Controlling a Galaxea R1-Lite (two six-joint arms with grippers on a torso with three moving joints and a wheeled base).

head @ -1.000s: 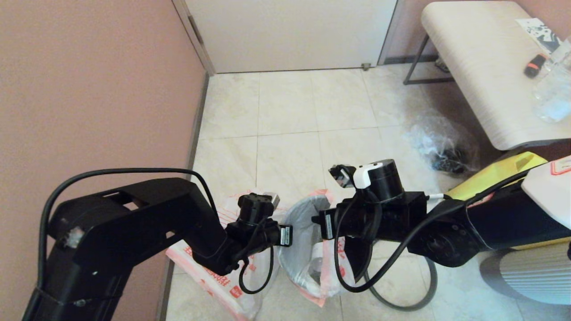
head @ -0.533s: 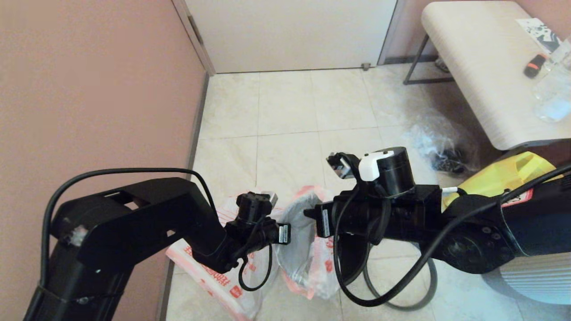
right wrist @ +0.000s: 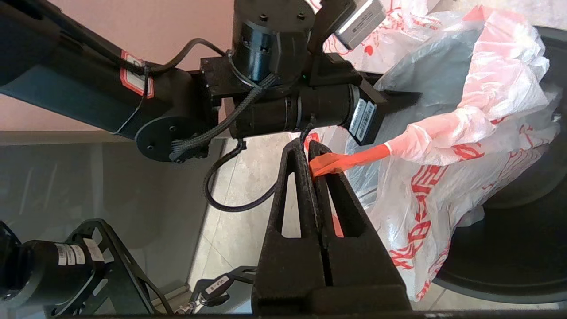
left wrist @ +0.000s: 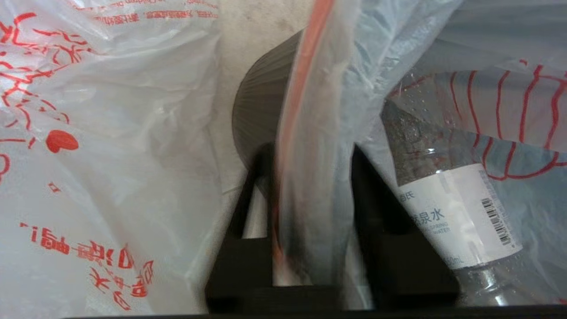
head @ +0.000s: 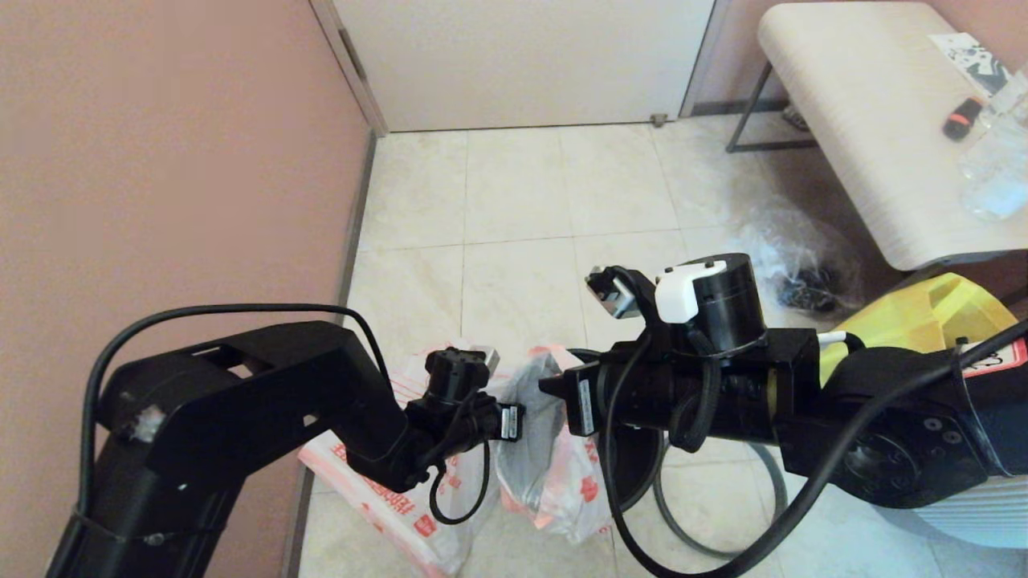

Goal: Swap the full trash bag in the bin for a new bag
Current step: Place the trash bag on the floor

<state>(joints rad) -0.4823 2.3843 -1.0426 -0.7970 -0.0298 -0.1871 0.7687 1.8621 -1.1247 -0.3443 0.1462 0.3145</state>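
We pinch the full trash bag (head: 554, 474) in both grippers, left gripper (left wrist: 310, 186) and right gripper (right wrist: 315, 170), beside the bin (right wrist: 522, 248); the new bag (head: 377, 498), behind our left fingers, is not yet fitted

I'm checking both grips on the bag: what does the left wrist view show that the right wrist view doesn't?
Only the left wrist view: a clear plastic water bottle inside the plump white orange-printed trash bag, whose edge runs between the left pincer's fingers.

Only the right wrist view: the right pincer shut on the bag's orange handle.

Both: that bag and the round black plastic bin.
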